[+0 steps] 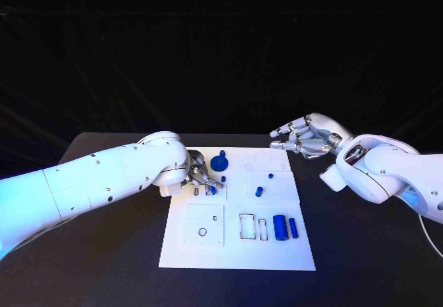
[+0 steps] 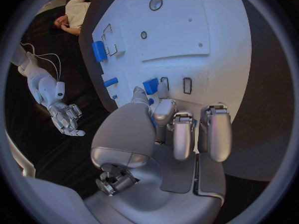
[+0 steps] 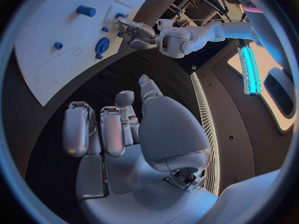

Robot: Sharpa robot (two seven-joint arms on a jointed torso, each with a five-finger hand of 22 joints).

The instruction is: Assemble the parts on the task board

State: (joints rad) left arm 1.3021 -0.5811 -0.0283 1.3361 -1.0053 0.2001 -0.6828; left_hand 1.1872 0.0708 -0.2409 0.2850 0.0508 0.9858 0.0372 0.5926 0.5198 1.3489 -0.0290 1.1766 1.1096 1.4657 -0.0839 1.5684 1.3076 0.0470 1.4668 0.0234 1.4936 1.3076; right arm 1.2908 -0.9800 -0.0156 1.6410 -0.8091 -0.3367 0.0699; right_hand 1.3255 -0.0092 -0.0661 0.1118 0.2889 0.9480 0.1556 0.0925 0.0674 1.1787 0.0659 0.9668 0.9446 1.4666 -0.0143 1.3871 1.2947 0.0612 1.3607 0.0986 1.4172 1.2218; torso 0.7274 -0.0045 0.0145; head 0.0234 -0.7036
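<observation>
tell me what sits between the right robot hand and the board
Nothing: in the head view the right robot hand hangs off the board's far right corner, with bare black table between. The right wrist view agrees.

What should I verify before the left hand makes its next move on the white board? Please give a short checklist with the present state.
1. Left silver hand is over the white task board, at its slot area: ok.
2. Small blue rectangular part sits at the left fingertips; firmly pinched or only touched: cannot tell.
3. Right silver hand is off the board, above the black table, holding nothing: ok.
4. Two blue cylinders lie on the board's near right part, away from both hands: ok.
5. Blue round knob part stands close beside the left hand; risk of a bump: not ok.
</observation>
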